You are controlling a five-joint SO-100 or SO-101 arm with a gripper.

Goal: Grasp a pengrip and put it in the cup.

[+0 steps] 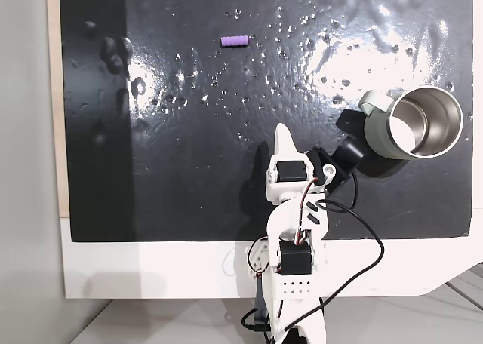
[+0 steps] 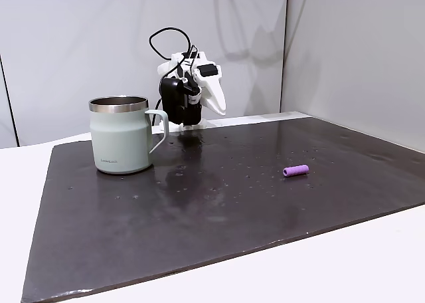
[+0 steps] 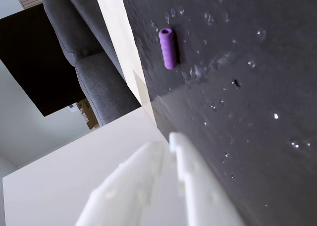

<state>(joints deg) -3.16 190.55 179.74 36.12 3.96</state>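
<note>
— Where is the pengrip (image 1: 234, 41) lying?

— On the dark mat, well apart from the cup (image 1: 419, 123) and the pincer (image 1: 284, 138), which is sitting with its fingers together, holding nothing.

— So the reach is only beginning?

— I'm judging so (nothing grasped yet): next it is needing to extend forward, spread, and descend over the pengrip.

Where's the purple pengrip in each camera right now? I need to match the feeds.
A fixed view: the pengrip lies near the top, left of centre, on the black mat, far from the cup.
Another fixed view: the pengrip is right of centre, with the cup far left.
Wrist view: the pengrip is near the top centre, ahead of the claw.
Shared landmark: the mat's wet speckles.
</note>
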